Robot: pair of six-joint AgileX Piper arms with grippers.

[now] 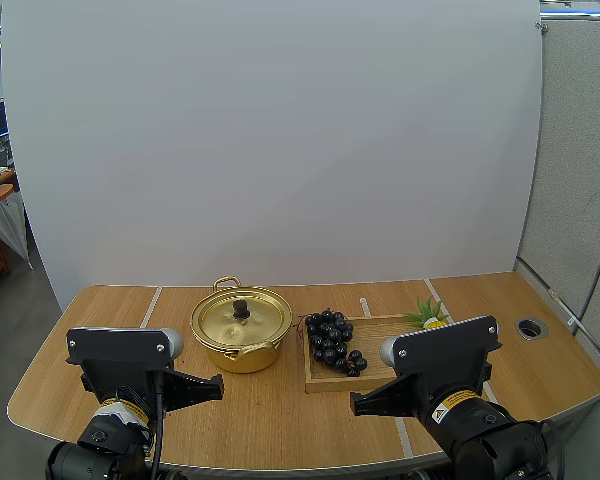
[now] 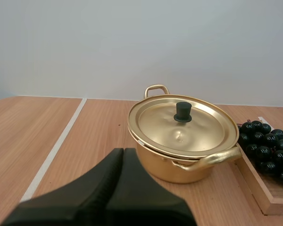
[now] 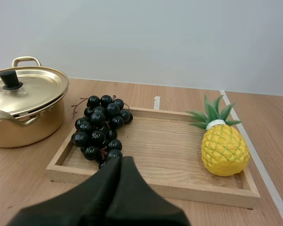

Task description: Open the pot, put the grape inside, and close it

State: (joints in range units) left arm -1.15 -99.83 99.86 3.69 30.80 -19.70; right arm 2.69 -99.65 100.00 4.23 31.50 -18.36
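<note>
The wooden tray (image 1: 385, 338) sits right of the lidded pot (image 1: 242, 358). The grapes (image 1: 332, 340) lie at the tray's left end, ahead of the right gripper (image 1: 356, 404); the knob (image 1: 241, 308) faces the left gripper (image 1: 217, 385) (nearer arm). Both claws are clenched, empty.

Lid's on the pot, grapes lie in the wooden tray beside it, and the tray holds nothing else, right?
Not quite. The wooden tray also holds a pineapple, as the right wrist view shows. The lid is on the pot and the grapes lie in the tray beside it.
</note>
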